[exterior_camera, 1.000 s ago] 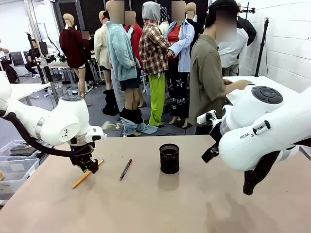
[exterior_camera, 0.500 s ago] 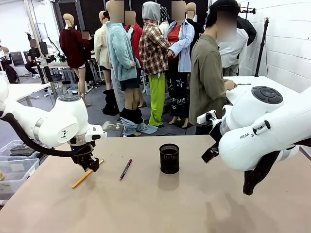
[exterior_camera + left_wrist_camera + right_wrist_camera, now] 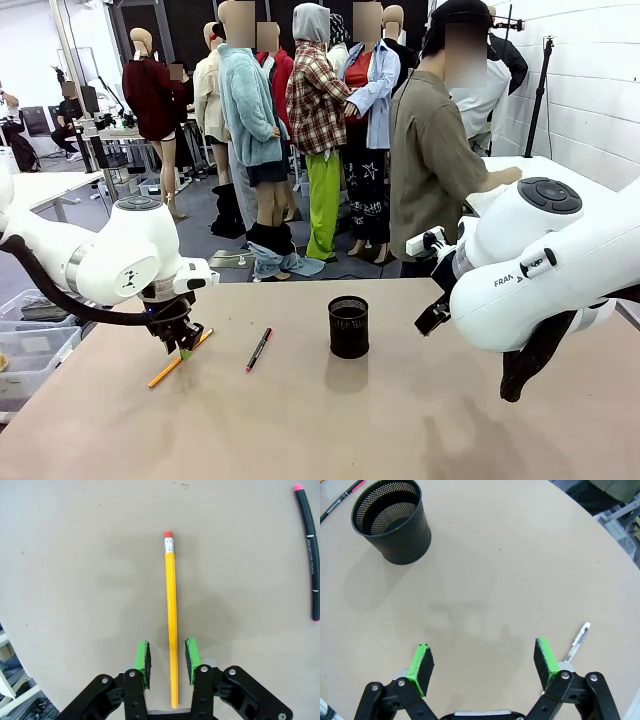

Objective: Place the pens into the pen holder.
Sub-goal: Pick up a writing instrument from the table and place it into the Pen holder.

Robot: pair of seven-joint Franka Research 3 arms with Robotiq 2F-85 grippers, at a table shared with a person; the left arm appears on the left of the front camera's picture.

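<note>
Standing partly open, the left gripper [image 3: 167,650] has its two green pads [image 3: 144,657] on both sides of the yellow pencil [image 3: 171,605]. A narrow gap shows between the pencil and each pad, so the gripper holds nothing. The pencil lies flat on the table [image 3: 75,555]. Its plain end is low between the fingers, and its red eraser end points straight away from the gripper. Far to the right of the gripper in the left wrist view lies the black pen [image 3: 311,555], well apart from the pencil and almost parallel to it, with a pink tip at its far end.

From the front, the left gripper is low over the pencil's far part, and the rest of the pencil sticks out toward the robot's side. The black pen lies between this gripper and the pen holder [image 3: 348,327], which stands upright near the middle of the table.

The right gripper [image 3: 482,662] is wide open with nothing between its pads, only bare table under it. Just beside its right-hand pad in the right wrist view lies a pale pen [image 3: 576,642], tilted, its lower end hidden behind the finger. The pen holder stands well ahead of this gripper and to the left, with the black pen just beyond it.
</note>
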